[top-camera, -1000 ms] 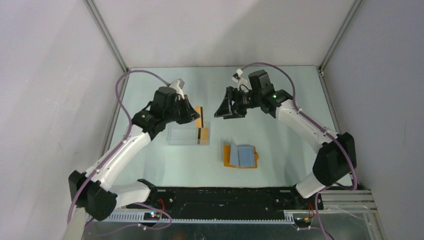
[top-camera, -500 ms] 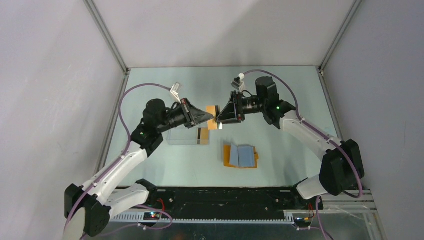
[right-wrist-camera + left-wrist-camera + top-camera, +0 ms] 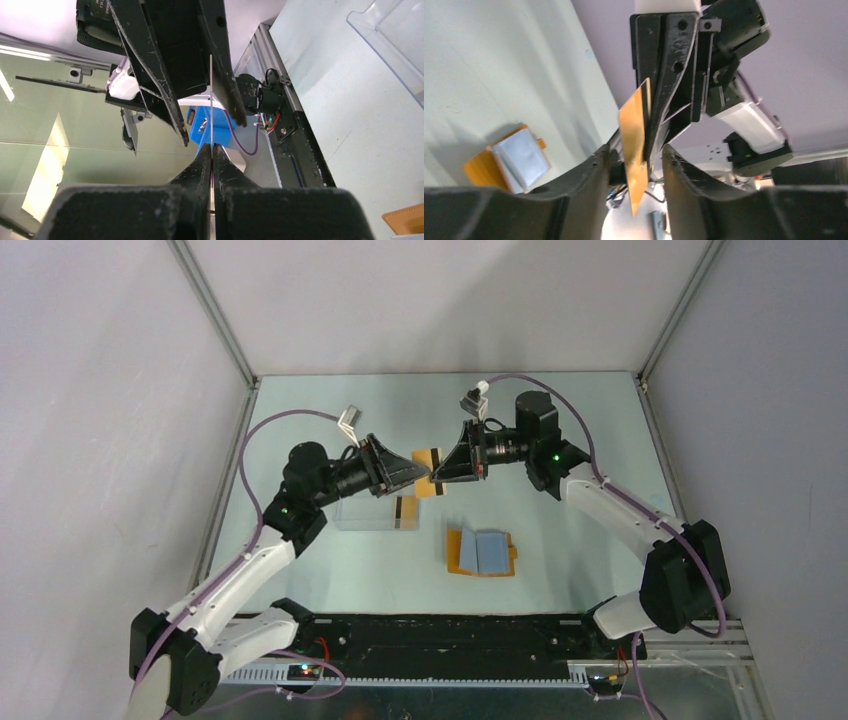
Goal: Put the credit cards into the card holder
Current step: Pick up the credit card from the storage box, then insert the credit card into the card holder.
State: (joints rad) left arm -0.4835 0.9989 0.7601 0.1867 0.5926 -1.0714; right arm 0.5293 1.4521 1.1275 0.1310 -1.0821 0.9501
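1. Both arms meet in the air over the middle of the surface (image 3: pixel 560 430), tips facing each other from left and right.
2. Right gripper (image 3: pixel 212 150): jaws pinched tight on one end of a thin orange card (image 3: pixel 634 132). From the right wrist the card shows only as a thin line, edge-on.
3. Left gripper (image 3: pixel 636 152): jaws a narrow way apart, with the card's other end sitting between them. A gap shows on one side of the card; on the other side I cannot tell if the finger touches it.
4. The card is off the surface, up between the two grippers. A dark stripe shows on it from the top view.
5. Wallet (image 3: pixel 482 552): lies open and flat on the surface, nearer than the grippers and a little right of centre. Its blue panels face up with orange edges around them.
6. Second card (image 3: pixel 405 512): orange with a dark stripe, at the right end of the clear case (image 3: pixel 365 512), left of and farther than the wallet. Whether it is inside the case or against it, cannot tell.
7. The clear case lies flat, left of centre, under the left arm's wrist.
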